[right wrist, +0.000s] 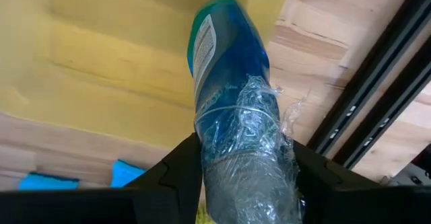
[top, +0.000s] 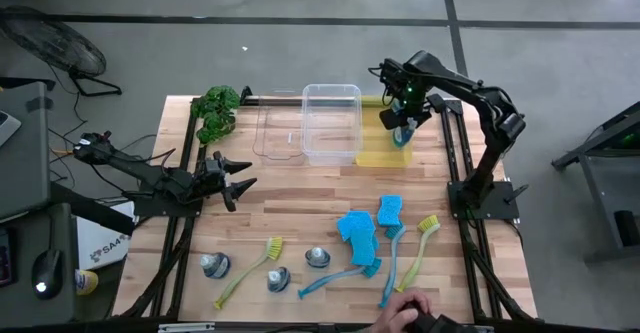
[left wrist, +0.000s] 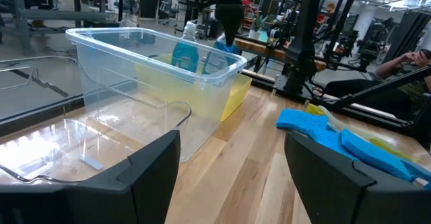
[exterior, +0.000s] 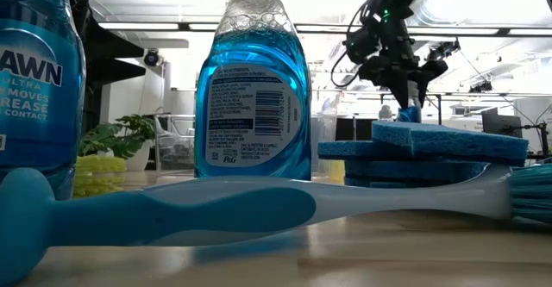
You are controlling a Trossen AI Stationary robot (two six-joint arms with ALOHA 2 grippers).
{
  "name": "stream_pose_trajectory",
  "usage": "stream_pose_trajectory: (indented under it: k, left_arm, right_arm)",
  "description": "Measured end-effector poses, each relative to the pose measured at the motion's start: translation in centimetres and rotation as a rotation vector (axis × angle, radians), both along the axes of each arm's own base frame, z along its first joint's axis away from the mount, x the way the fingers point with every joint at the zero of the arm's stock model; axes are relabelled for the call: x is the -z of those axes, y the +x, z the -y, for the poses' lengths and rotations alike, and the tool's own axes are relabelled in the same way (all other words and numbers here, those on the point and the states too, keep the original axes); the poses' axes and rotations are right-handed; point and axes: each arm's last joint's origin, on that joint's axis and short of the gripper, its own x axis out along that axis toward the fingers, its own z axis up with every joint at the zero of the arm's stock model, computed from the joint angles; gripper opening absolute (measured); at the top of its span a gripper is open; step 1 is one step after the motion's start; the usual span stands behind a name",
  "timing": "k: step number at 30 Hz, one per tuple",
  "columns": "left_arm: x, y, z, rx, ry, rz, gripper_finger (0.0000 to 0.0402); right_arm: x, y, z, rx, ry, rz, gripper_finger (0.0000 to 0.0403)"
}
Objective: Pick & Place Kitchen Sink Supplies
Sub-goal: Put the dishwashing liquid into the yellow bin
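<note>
I have the right tool (right wrist: 246,167) clamped on a blue soap bottle (right wrist: 229,83), holding it by the neck end, where the plastic is wrapped in crinkled film, and hanging it above the yellow bin (top: 380,143). In the overhead view that bin sits just beside the clear bin (top: 331,123), on the side away from the plant (top: 216,110). The bottle looks nearly full of liquid, so I judge it fairly heavy for its size and inclined to swing below the fingers; the smooth body and the film make it slippery, so the narrow neck is the sensible place to hold it. The left tool (top: 238,180) is open and empty, held well above the tabletop (top: 300,188) on the plant's side of the clear bin. Well away from the clear bin, toward the near edge, lie the rest: soft sponges (top: 357,228) that will squash and weigh little, best pinched across their flat faces; stiff, light brushes (top: 415,243), best taken mid-handle; and three more bottles (top: 318,258) standing upright, best gripped at the cap or neck. A person's hand (top: 400,308) rests at the near edge by the brushes.
</note>
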Motion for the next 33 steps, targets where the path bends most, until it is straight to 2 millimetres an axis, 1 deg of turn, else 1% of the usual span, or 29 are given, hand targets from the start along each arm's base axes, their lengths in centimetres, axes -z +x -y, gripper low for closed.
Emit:
stream_pose_trajectory:
  k: [10, 17, 25, 33]
  left_arm:
    - [0.0, 0.0, 0.0, 0.0, 0.0, 0.0, 0.0264]
    - [0.0, 0.0, 0.0, 0.0, 0.0, 0.0, 0.0264]
    - [0.0, 0.0, 0.0, 0.0, 0.0, 0.0, 0.0264]
    - [0.0, 0.0, 0.0, 0.001, 0.0, 0.0, 0.0264]
  right_arm:
    - [1.7, 0.6, 0.9, -0.022, 0.042, -0.023, 0.0154]
    - [1.9, 0.6, 1.1, -0.032, 0.043, -0.023, 0.0155]
    - [1.9, 0.6, 1.1, -0.04, 0.043, -0.019, 0.0178]
    - [1.9, 0.7, 1.1, -0.038, 0.04, -0.002, 0.0183]
